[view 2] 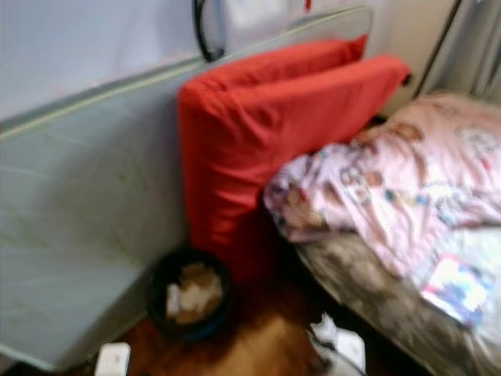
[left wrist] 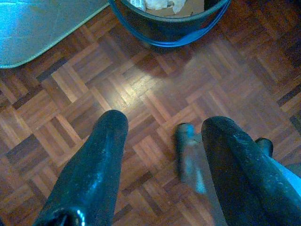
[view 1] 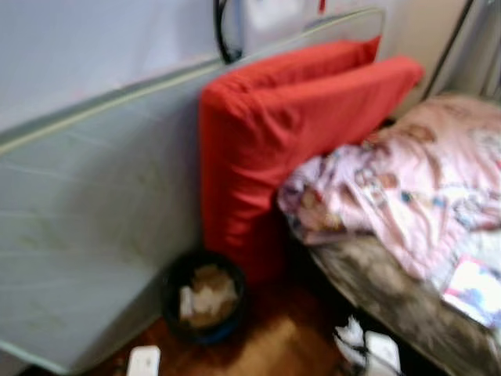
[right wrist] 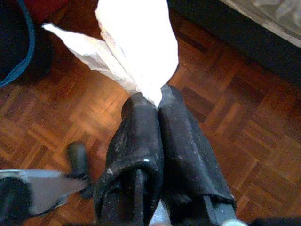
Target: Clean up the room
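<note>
Above the parquet floor (right wrist: pixel 244 141) beside a bed (view 1: pixel 391 301), the robot's right claw (right wrist: pixel 157 101) pinches a crumpled white tissue (right wrist: pixel 134 47) between its two black fingers, pressed tight together, the paper fanning out beyond the tips. Just past the tissue in the right wrist view lies the blue-rimmed edge of a dark waste bin (right wrist: pixel 16 47). The left claw (left wrist: pixel 162 129) hangs with its fingers spread apart and nothing between them, over bare parquet, with the same bin (left wrist: pixel 169 21) ahead of it, holding scraps of paper and cardboard. From the head camera, the bin (view 1: pixel 205 301) stands on the floor at the foot of a large red cushion (view 1: pixel 266 141), which leans upright against a pale grey-green panel (view 1: pixel 86 227) propped along the wall. A pink patterned blanket (view 1: pixel 415 180) lies bunched on the bed, touching the cushion, with a colourful booklet (view 1: pixel 473 290) near the mattress edge. The head views are blurred.
</note>
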Robot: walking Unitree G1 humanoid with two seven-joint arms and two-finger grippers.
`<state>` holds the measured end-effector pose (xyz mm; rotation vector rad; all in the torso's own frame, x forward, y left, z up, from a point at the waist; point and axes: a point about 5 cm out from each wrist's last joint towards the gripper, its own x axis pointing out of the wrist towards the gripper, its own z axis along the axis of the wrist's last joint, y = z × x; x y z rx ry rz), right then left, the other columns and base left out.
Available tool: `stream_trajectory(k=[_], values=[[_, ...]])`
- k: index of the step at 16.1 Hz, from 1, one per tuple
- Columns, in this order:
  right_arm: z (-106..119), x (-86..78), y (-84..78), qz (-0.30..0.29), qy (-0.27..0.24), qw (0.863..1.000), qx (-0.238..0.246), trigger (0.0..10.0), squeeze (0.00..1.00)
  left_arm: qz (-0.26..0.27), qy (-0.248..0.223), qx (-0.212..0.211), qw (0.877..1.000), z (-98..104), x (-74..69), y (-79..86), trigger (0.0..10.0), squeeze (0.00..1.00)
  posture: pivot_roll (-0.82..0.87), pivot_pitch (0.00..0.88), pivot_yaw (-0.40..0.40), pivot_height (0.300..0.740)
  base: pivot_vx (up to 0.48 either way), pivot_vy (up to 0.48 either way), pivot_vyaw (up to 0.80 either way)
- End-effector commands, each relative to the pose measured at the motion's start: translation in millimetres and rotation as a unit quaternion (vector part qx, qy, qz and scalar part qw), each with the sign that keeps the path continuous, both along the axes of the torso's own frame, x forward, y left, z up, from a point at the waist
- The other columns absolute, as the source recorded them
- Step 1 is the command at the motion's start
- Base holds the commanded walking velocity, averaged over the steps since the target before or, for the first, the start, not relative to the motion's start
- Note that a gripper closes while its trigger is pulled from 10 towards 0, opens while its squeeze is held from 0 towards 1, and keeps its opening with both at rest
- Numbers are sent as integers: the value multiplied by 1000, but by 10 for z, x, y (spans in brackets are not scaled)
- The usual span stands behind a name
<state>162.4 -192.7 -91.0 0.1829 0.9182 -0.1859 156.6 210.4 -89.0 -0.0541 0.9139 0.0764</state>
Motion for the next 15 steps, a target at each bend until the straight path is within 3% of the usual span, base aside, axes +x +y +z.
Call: stream_trajectory(k=[1,10,15], values=[[15,62,86,7,-7,1000,7,10000,0,8,6,7,1000,2,-26,77,10000,0,14,0,23,740,0,337,0],[10,51,94,5,-6,1000,9,10000,0,12,5,8,1000,3,-15,68,10000,0,10,17,28,740,0,336,0],[16,63,95,5,-9,1000,9,10000,0,12,3,10,1000,7,-10,70,10000,0,11,20,29,740,0,0,0]])
